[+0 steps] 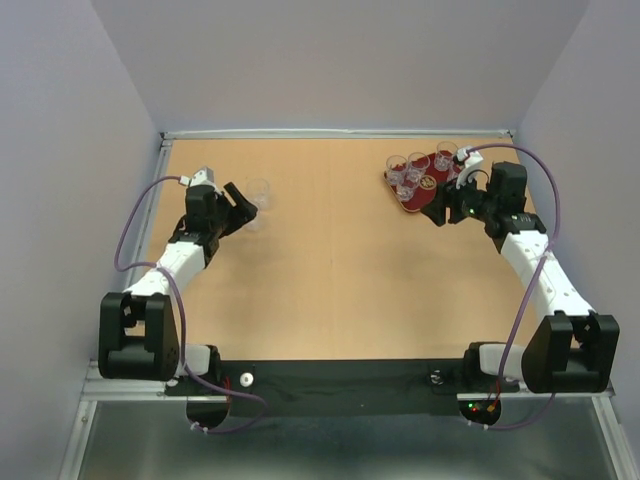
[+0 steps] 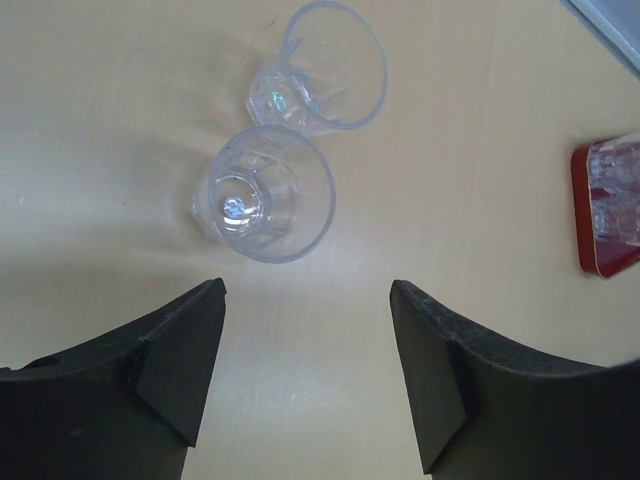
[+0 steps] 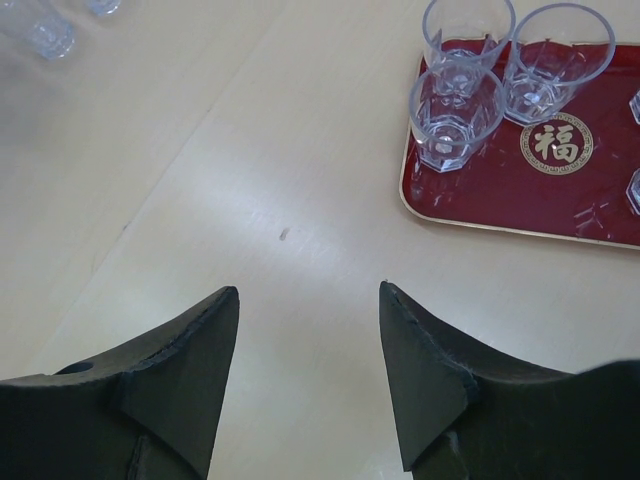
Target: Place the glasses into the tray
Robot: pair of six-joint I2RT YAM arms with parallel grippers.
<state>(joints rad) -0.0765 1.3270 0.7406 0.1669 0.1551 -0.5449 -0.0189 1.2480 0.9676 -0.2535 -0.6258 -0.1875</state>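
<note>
In the left wrist view, the left gripper [image 2: 307,290] fills the bottom of the frame, its jaws wide apart with only bare table [image 2: 120,150] between them. Just above the fingertips, left of centre, the near glass [image 2: 265,195] stands upright on the table. The far glass [image 2: 325,70] stands upright at the top centre, close behind it. Whether the two touch cannot be told. A corner of the tray [image 2: 583,215] shows at the right edge.

In the right wrist view, the right gripper [image 3: 308,295] is likewise wide open and grips nothing, with pale table between the jaws. The tray lies flat at the upper right. Three glasses [image 3: 455,115] stand upright in its near-left corner, beside the gold emblem [image 3: 557,143], and two more are cut off by the right edge.

From the top view, the left gripper sits at centre left, with the two loose glasses just to its right. The right gripper sits at the upper right, at the tray's lower-right edge. The tray lies skewed near the table's far right corner, well apart from the loose pair.
</note>
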